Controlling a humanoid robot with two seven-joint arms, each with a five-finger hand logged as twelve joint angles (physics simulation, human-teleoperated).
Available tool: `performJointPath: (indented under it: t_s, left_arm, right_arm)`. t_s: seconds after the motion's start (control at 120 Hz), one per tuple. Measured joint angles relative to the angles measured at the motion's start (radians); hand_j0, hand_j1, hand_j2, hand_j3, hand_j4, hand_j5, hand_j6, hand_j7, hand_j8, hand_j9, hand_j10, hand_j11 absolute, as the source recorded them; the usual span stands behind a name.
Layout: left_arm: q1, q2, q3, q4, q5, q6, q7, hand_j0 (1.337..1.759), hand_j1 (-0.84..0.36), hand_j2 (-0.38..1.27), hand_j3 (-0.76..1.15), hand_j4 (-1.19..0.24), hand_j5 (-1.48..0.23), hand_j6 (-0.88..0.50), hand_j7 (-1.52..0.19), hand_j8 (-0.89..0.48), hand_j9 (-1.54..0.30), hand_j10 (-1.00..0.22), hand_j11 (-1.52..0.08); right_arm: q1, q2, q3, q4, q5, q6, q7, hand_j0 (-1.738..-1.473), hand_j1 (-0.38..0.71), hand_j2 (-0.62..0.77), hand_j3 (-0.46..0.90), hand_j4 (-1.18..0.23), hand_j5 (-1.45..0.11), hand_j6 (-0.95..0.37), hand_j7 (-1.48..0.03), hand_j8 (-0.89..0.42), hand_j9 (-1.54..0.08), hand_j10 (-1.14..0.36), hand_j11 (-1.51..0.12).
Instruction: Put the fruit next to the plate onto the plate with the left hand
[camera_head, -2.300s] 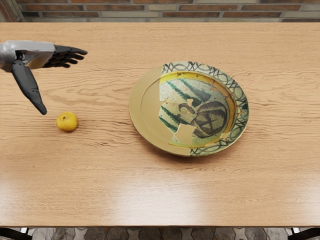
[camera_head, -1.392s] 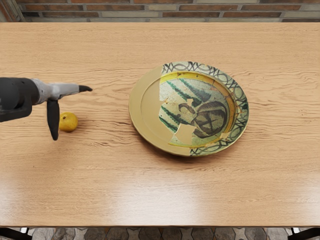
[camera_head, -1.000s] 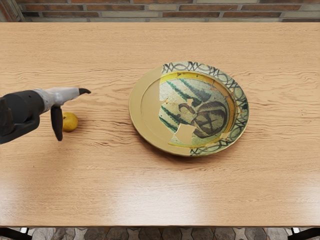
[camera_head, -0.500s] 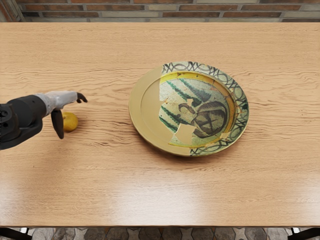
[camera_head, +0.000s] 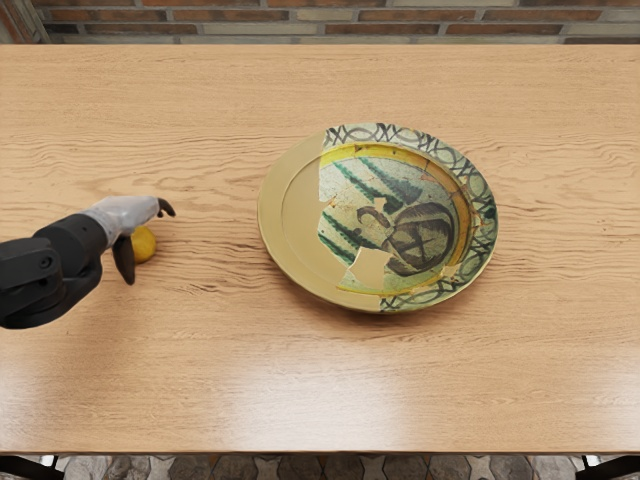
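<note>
A small yellow fruit (camera_head: 147, 247) lies on the wooden table (camera_head: 320, 380), left of the plate and apart from it. The plate (camera_head: 290, 215) is large and gold-rimmed, with a green, yellow and brown pattern, and holds nothing. My left hand (camera_head: 146, 242) comes in from the left edge and sits low over the fruit, hiding its left part. The thumb (camera_head: 125, 262) hangs on the fruit's near-left side, and the dark fingertips (camera_head: 165, 208) curl past its far side. The fruit rests on the table between them; I cannot see a closed grasp. The right arm is out of view.
A brick wall (camera_head: 320, 20) runs along the table's far edge. Bare wood lies between the fruit and the plate's left rim, and in front of both.
The left hand has dropped from high at the far left, turned down, and closed in over the fruit. Its fingers have curled from straight to bent. Fruit and plate have stayed put.
</note>
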Motion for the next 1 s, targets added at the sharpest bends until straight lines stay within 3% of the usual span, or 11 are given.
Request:
performJointPath:
  t_s: [0.775,1.0]
  left_arm:
    - [0.0,0.017,0.012,-0.001,0.003,0.016,0.0,1.658,-0.18,0.09,0.0,-0.45,-0.58,-0.45,-0.58,-0.44,-0.58,-0.45,-0.58]
    - [0.0,0.046,0.028,0.0,0.004,0.015,0.0,1.657,-0.23,0.1,0.0,-0.51,-0.66,-0.42,-0.66,-0.47,-0.66,-0.51,-0.66]
  right_arm:
    - [0.0,0.0,0.0,0.0,0.0,0.0,0.001,-1.658,-0.35,0.0,0.0,0.0,0.0,0.0,0.0,0.0,0.0,0.0,0.0]
    - [0.0,0.0,0.0,0.0,0.001,0.0,0.001,-1.658,-0.35,0.0,0.0,0.0,0.0,0.0,0.0,0.0,0.0,0.0,0.0]
